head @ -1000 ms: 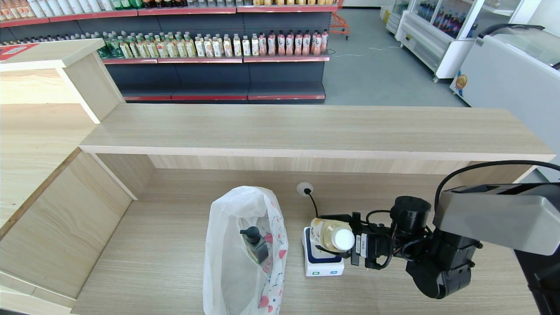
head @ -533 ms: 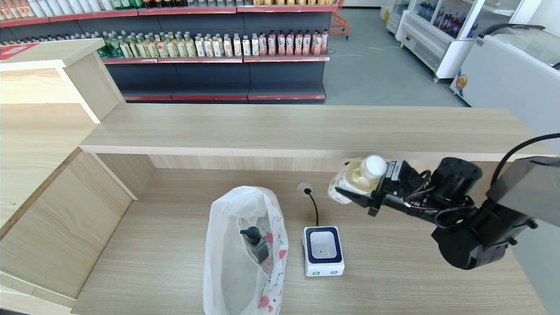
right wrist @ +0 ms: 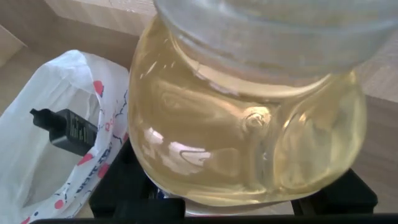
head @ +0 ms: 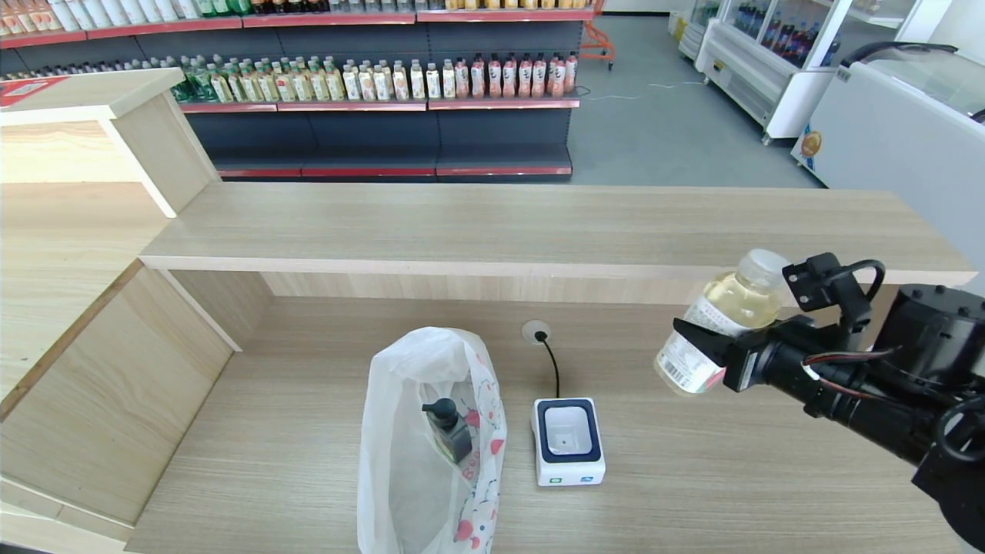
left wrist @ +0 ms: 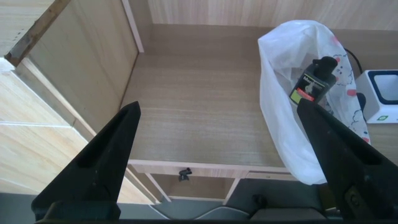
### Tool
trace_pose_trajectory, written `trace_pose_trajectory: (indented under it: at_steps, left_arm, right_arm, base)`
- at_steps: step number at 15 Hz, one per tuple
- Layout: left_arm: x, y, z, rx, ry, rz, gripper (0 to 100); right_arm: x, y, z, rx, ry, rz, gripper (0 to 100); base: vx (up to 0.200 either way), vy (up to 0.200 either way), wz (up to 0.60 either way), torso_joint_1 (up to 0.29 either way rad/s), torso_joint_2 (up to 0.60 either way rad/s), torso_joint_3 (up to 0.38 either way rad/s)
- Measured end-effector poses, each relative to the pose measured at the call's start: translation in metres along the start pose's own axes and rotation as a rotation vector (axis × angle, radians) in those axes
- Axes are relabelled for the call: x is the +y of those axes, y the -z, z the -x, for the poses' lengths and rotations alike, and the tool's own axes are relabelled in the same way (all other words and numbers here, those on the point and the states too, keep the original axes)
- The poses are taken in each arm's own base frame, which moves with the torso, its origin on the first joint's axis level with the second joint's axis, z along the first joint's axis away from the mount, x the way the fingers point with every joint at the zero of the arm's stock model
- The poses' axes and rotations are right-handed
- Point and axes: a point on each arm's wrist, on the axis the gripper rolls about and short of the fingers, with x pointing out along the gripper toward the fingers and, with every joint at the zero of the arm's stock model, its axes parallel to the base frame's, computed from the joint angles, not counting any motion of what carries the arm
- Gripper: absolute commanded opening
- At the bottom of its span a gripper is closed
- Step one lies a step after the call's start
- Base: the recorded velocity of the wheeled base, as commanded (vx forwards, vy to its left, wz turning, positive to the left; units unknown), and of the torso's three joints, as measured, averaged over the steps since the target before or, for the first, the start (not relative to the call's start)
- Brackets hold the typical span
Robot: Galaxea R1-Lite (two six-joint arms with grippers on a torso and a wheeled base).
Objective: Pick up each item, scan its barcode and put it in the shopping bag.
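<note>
One pump bottle (head: 448, 431) already stands in the shopping bag (head: 400, 462), just left of the scanner (head: 568, 440). The right hand (head: 712, 350) pinches a yellow drink bottle (head: 719, 319), raised well right of the scanner; bagging it likely remains. The left hand (left wrist: 217, 155) is spread.

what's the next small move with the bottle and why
Probably swing the right tool left toward the shopping bag: its bottle was over the scanner a second ago, now hangs high to its right, and the bag stands open.

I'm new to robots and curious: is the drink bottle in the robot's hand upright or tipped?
Tipped. In the right hand, the bottle slants: white cap high toward the robot's right, labelled bottom lower.
</note>
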Motion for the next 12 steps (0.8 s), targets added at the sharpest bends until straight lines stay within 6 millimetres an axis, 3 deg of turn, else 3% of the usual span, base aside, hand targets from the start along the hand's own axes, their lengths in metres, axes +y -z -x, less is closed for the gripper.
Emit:
trace_pose_trajectory:
  at_steps: [1,4,11,12]
  left_arm:
    - [0.000,0.000,0.000,0.000,0.000,0.000,100]
    - [0.000,0.000,0.000,0.000,0.000,0.002,100]
    - [0.000,0.000,0.000,0.000,0.000,0.000,100]
    - [0.000,0.000,0.000,0.000,0.000,0.001,100]
  right_arm:
    - [-0.001,-0.001,0.006,-0.004,0.010,-0.001,0]
    - [0.000,-0.007,0.017,-0.024,0.021,0.003,0]
    - [0.002,-0.003,0.028,-0.007,0.023,0.001,0]
    - [0.002,-0.001,0.028,0.004,0.025,-0.002,0]
  base:
    - [0.000,0.000,0.00,0.000,0.00,0.000]
    - [-0.200,0.000,0.00,0.005,0.01,0.001]
    - [0.000,0.000,0.00,0.000,0.00,0.000]
    - [0.000,0.200,0.00,0.032,0.01,-0.007]
